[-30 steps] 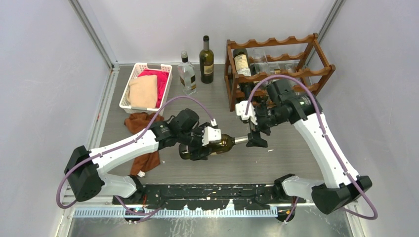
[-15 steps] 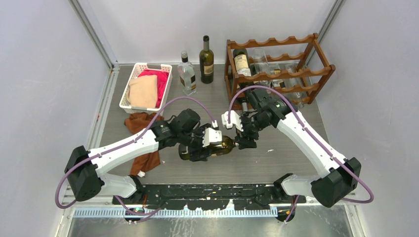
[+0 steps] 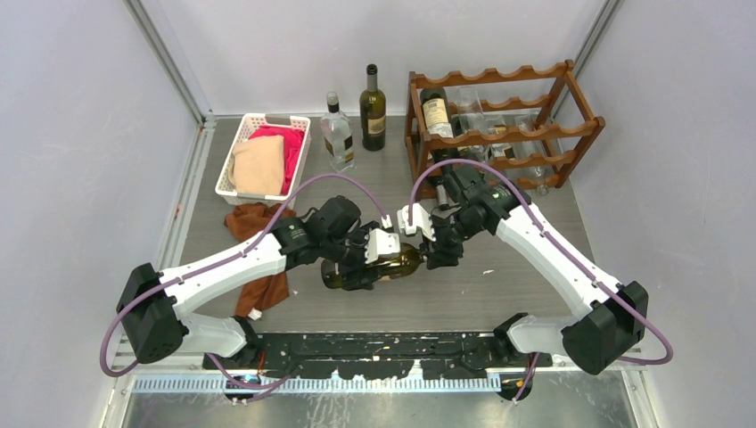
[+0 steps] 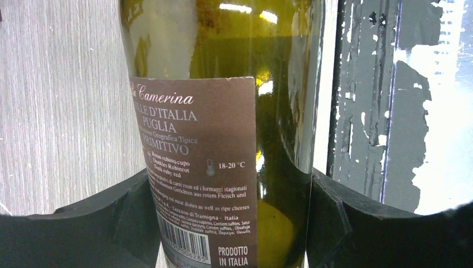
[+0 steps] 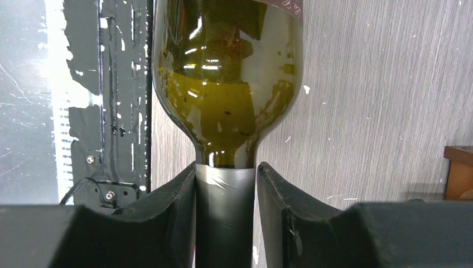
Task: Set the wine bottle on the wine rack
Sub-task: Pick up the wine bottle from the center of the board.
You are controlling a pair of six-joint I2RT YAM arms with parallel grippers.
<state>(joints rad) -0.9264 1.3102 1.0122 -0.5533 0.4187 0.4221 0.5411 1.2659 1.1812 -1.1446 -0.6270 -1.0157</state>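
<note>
Your left jaws are clamped on the wide body of the wine bottle [image 3: 406, 260]. In the left wrist view a black finger [image 4: 106, 220] presses on each side of the glass, at the lower part of the brown label that reads "Primitivo". Your right jaws have closed in on the neck, and the right wrist view shows both pads [image 5: 175, 223] around the grey foil just below the shoulder, not yet shut on it. So only the left arm holds the bottle; the right is still closing on its neck.

The bottle lies close to level above the middle of the desk [image 3: 517, 285]. Its long axis runs left to right, the neck pointing right and a little far and the base pointing left and a little near. It is held clear of the desk.

The wine rack [image 3: 499, 75] stands at the far right, well apart from the bottle, with a dark labelled bottle [image 3: 435, 111] already lying in its left end. A dark upright bottle [image 3: 373, 111] and a clear bottle [image 3: 337, 134] stand just left of the rack. Further left is a white slotted basket [image 3: 225, 178] of cloths, with a rust-brown cloth [image 3: 254, 223] on its near side.
</note>
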